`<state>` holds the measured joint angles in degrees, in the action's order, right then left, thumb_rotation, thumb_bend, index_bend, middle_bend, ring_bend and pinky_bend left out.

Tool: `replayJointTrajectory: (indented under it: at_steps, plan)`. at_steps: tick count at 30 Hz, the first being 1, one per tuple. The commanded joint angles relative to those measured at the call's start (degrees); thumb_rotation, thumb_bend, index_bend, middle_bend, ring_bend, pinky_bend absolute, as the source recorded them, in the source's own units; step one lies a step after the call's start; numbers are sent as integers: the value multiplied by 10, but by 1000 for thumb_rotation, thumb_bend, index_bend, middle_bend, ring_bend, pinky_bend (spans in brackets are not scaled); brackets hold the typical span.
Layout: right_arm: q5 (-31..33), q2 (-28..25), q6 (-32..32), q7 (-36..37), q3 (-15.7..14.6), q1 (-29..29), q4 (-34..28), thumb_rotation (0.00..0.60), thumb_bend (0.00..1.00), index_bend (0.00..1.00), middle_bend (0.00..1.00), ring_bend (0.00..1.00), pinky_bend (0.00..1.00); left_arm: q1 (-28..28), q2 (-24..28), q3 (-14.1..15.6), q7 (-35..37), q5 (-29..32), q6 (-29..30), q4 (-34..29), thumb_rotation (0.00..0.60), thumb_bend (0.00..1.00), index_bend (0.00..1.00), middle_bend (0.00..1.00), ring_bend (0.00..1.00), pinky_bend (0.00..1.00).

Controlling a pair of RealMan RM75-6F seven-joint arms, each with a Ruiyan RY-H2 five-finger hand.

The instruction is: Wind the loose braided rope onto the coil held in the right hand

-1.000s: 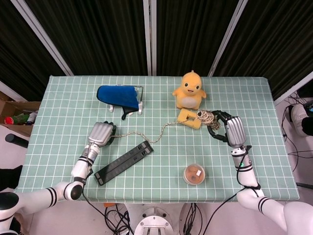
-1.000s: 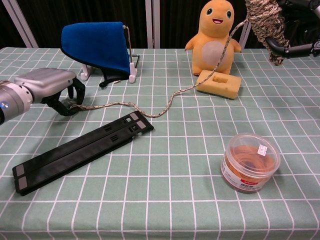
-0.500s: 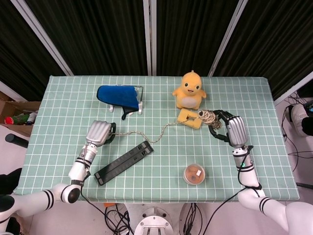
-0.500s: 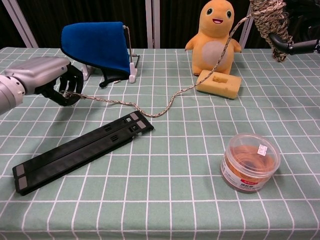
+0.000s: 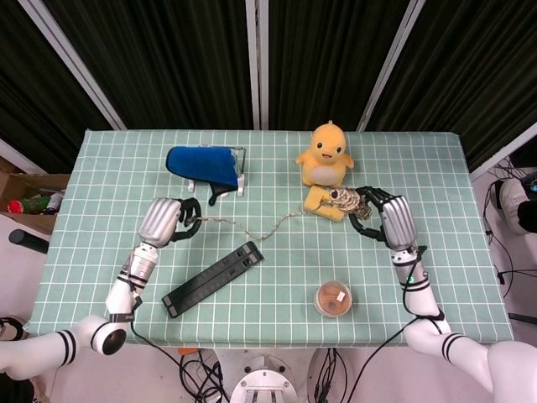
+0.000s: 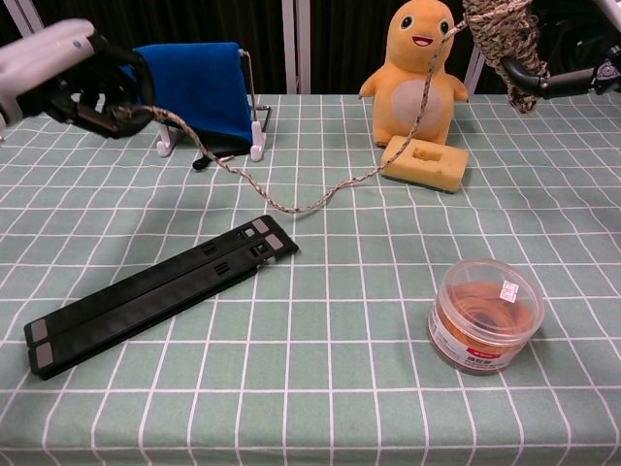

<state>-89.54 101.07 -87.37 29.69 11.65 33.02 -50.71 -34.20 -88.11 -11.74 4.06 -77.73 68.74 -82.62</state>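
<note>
My right hand (image 5: 388, 220) (image 6: 572, 68) holds the braided rope coil (image 5: 344, 200) (image 6: 495, 34) up above the table, right of the yellow sponge. From the coil the loose rope (image 5: 267, 230) (image 6: 291, 206) hangs down, sags to the cloth near the black bar, then rises to my left hand (image 5: 164, 221) (image 6: 73, 78). That hand grips the rope's far end, raised off the table in front of the blue holder.
A yellow duck plush (image 5: 327, 154) and a yellow sponge block (image 6: 425, 162) sit left of the coil. The blue mitt-like holder on a white stand (image 5: 205, 167) is behind my left hand. A long black bar (image 5: 213, 278) and a round clear tub (image 5: 333, 299) lie nearer the front.
My left hand has lifted off the table and moved back and up with the rope end, raising the rope's left part. The right hand shifted slightly left with the coil.
</note>
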Motion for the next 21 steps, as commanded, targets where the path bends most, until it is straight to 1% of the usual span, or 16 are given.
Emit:
replayJointTrajectory:
  at_steps: [1,4,6,8,10,13,15,16,19,21]
  plan:
    - [1,4,9,-6,12,17,-7,600,600,939,753,684,874,16,63,-13,27,-35,35,-83,600,484,775,755,687,854]
    - [7,10,24,-8,28,40,-11,600,606,939,753,684,875,16,110,-17,10,-58,41,-140,600,484,776,758,690,857]
    - [12,14,37,-9,38,56,-13,600,614,939,753,684,875,13,143,-25,5,-67,40,-183,600,484,776,758,691,857]
    - [16,17,54,-17,48,76,-14,600,616,939,753,683,874,8,180,-40,-9,-73,37,-234,600,485,776,758,690,857]
    - [20,24,68,-28,58,95,-14,600,616,939,753,684,875,-1,214,-60,-20,-63,26,-287,600,484,776,758,690,857]
    - [31,38,93,-32,68,118,-16,600,617,939,752,684,875,-26,269,-93,-33,-17,-21,-358,600,484,776,759,691,857]
    - [39,51,105,-30,71,128,-16,600,617,939,753,684,875,-46,302,-119,-30,25,-55,-391,600,484,776,760,692,858]
    - [42,62,110,-28,71,133,-13,600,617,939,753,683,875,-61,322,-136,-29,54,-77,-408,600,484,776,761,692,859]
    - [49,92,115,-17,73,144,6,600,620,939,753,684,875,-102,359,-176,-29,126,-121,-437,600,484,776,762,693,860]
    - [51,111,120,-6,73,153,21,600,621,941,753,683,874,-135,374,-199,-36,176,-145,-445,600,484,776,764,694,860]
